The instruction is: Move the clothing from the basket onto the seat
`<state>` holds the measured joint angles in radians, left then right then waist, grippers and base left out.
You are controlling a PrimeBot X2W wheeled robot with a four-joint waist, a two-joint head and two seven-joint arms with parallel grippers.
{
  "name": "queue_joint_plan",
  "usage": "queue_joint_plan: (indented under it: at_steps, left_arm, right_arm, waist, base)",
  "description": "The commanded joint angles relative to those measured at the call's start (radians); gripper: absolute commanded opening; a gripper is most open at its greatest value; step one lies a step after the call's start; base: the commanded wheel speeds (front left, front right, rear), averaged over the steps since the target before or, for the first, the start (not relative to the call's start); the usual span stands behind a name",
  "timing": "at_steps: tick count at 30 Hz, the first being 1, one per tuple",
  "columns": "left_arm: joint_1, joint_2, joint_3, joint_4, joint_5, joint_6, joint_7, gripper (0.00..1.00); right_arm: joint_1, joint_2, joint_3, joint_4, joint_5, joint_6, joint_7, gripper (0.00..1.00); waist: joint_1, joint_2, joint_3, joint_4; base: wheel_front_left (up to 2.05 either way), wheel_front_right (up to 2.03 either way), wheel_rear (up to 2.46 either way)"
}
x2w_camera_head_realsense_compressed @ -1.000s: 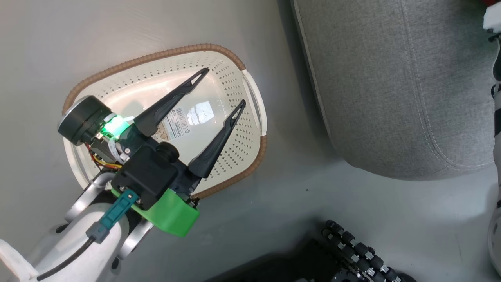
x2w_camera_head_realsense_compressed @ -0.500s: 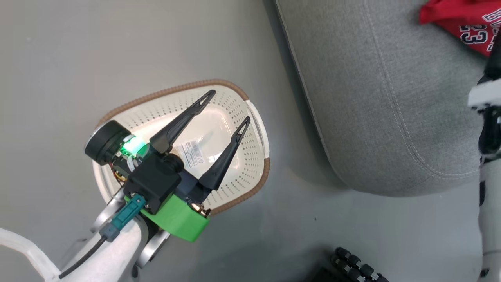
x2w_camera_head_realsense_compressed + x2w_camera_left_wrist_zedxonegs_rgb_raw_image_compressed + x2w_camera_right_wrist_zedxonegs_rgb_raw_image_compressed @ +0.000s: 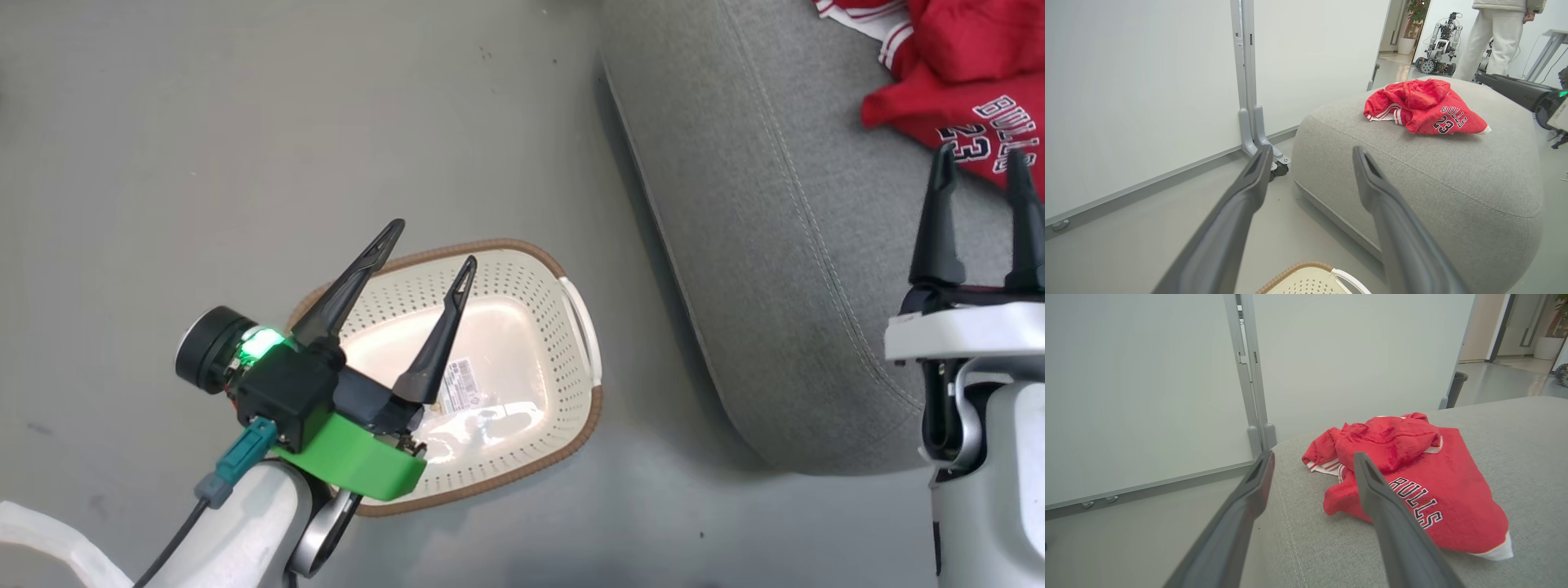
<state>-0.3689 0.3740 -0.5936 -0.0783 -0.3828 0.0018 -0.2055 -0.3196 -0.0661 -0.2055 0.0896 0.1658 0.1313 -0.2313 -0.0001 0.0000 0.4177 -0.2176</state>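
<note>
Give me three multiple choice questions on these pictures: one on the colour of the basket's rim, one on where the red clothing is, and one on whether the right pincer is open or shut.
1. What colour is the rim of the basket?
A brown; B blue; C black.
2. Where does the clothing lie?
A in the basket; B on the seat; C hung over the basket's rim.
3. How does the right pincer stand?
A shut on the clothing; B shut on nothing; C open and empty.
Answers: 1 A, the woven-look band is brown. 2 B, the red heap rests on the grey cushion. 3 C, its fingers stand apart with nothing between them.
</note>
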Motion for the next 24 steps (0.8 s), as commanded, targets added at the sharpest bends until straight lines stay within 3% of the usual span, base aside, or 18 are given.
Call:
queue_joint_plan:
  at_steps: [1, 12, 24]
  left_arm:
    - [0.017, -0.002, 0.010, 0.012, -0.009, 0.012, -0.011, 1.00]
    - [0.077, -0.031, 0.129, 0.120, -0.050, 0.065, -0.058, 1.00]
    - [0.188, -0.081, 0.357, 0.171, -0.018, 0.019, -0.060, 1.00]
  right_arm:
    - [0.027, 0.005, 0.013, -0.020, -0.007, -0.001, 0.009, 1.00]
    - [0.129, 0.014, 0.131, -0.117, -0.008, -0.001, 0.076, 1.00]
    - [0.200, 0.014, 0.164, -0.141, -0.023, -0.001, 0.114, 1.00]
  waist:
    - [0.0001, 0.0000, -0.056, 0.055]
    - [0.0001, 0.0000, -0.132, 0.155]
    - [0.0001, 0.0000, -0.220, 0.236]
  base:
    - [0.00, 0.00, 0.00]
    - [0.00, 0.00, 0.00]
    - [0.00, 0.00, 0.00]
